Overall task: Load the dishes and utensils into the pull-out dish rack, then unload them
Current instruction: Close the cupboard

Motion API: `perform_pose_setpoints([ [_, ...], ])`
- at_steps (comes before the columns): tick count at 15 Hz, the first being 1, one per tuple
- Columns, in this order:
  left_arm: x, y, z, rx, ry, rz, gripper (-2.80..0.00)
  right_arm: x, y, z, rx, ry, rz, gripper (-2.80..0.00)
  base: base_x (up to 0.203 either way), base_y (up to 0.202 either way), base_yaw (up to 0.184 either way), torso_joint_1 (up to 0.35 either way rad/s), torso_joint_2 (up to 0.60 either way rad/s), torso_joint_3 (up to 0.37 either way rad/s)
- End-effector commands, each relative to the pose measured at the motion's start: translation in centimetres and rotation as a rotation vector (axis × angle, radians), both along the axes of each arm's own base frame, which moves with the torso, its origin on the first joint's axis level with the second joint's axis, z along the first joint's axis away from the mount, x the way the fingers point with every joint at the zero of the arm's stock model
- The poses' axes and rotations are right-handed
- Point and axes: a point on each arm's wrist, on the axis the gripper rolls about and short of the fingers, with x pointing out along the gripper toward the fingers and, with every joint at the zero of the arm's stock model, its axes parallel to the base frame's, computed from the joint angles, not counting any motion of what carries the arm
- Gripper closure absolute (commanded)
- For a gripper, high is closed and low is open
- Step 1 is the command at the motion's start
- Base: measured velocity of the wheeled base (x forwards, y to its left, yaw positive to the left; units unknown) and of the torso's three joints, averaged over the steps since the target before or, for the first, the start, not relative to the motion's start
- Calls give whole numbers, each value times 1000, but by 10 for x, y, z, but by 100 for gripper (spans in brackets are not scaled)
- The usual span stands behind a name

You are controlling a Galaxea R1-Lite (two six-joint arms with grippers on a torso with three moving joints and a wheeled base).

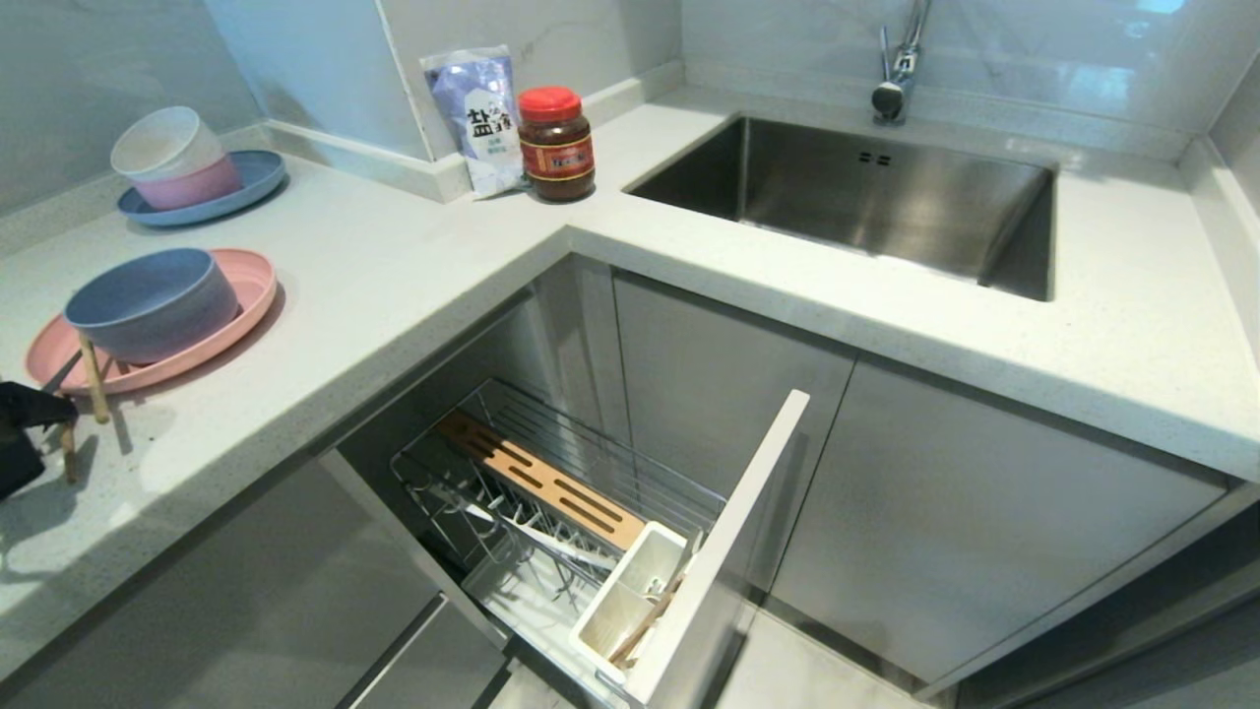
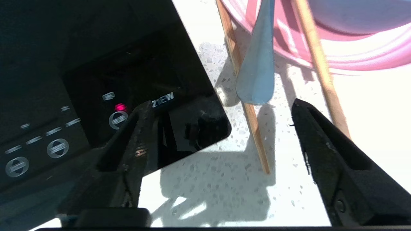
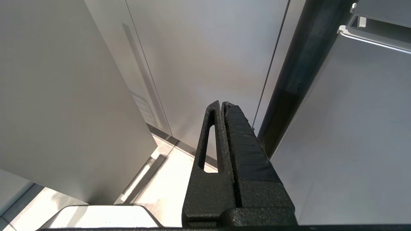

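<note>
The blue-grey bowl sits on the pink plate on the counter at the left. Two wooden chopsticks rest with their tops on the plate's rim and their ends on the counter. My left gripper is open above the counter just short of the plate, holding nothing. One chopstick lies between its fingers and the other chopstick runs beside the far finger. A flat blue utensil handle juts off the plate. The pull-out dish rack stands open below. My right gripper is shut and parked by cabinet doors.
A black cooktop lies under one left finger. The rack's white cutlery box holds a light-brown stick. A blue plate with white and pink bowls, a salt bag, a red-lidded jar and the sink line the counter.
</note>
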Motion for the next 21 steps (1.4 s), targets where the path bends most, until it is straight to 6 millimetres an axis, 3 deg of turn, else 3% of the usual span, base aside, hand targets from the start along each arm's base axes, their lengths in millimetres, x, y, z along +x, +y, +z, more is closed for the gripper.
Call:
perform_pose_setpoints([
  [1, -13, -6, 9, 27, -42, 11, -280, 0, 0, -1, 0, -3, 1, 0, 0, 0, 0, 0, 0, 0],
  [4, -34, -16, 23, 82, -113, 51, -280, 0, 0, -1, 0, -2, 0, 0, 0, 0, 0, 0, 0, 0],
  [5, -43, -20, 29, 105, -144, 66, 0, 0, 0, 0, 0, -4, 0, 0, 0, 0, 0, 0, 0, 0],
  [9, -66, -30, 67, 257, -395, 196, 0, 0, 0, 0, 0, -3, 0, 0, 0, 0, 0, 0, 0, 0],
  [14, -61, -54, 135, 316, -772, 50, 0, 0, 0, 0, 0, -3, 0, 0, 0, 0, 0, 0, 0, 0],
  [15, -46, -57, 146, 286, -806, 29, 0, 0, 0, 0, 0, -3, 0, 0, 0, 0, 0, 0, 0, 0],
  [17, 0, -73, 147, 150, -802, -51, 0, 0, 0, 0, 0, -4, 0, 0, 0, 0, 0, 0, 0, 0],
  [19, 38, -109, 133, -8, -751, -152, 0, 0, 0, -1, 0, -2, 1, 0, 0, 0, 0, 0, 0, 0],
  [21, 59, -153, 120, -121, -680, -276, 0, 0, 0, 0, 0, -4, 1, 0, 0, 0, 0, 0, 0, 0],
])
